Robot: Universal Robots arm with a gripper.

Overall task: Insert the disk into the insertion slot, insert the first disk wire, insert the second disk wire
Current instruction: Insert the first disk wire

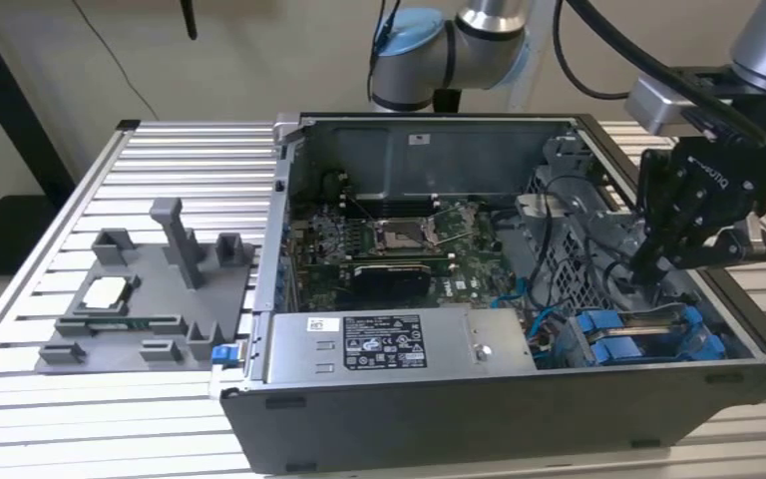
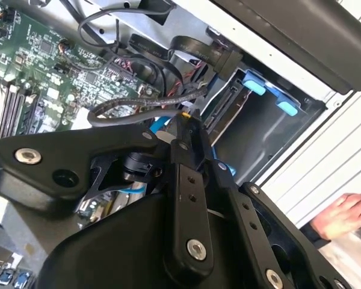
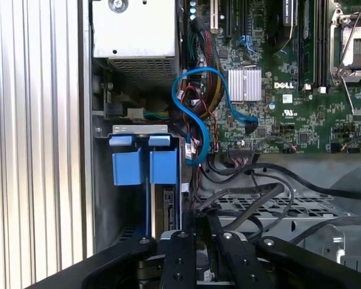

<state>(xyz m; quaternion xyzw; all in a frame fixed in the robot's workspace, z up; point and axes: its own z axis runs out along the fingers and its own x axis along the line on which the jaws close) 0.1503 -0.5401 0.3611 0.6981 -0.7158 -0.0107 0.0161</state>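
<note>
The disk (image 3: 167,206) sits down inside the insertion slot (image 2: 262,135), a grey metal bay at the case's corner. Its blue carrier tabs (image 3: 138,167) stand at the slot's mouth, and they also show in the exterior view as blue carrier tabs (image 1: 618,334). The disk's dark connector edge (image 2: 227,105) faces my gripper (image 2: 183,120). In the second wrist view the fingers look shut on the small end of a black sleeved disk wire (image 2: 132,107), just short of that edge. In the exterior view the gripper (image 1: 652,267) hangs inside the case, above the blue tabs.
A blue data cable (image 3: 195,120) and black wires (image 3: 246,195) loop between the motherboard (image 1: 397,244) and the bay. The power supply (image 1: 383,344) lies along the case front. A grey fixture tray (image 1: 144,299) stands at the exterior view's left. A person's hand (image 2: 343,214) rests outside the case.
</note>
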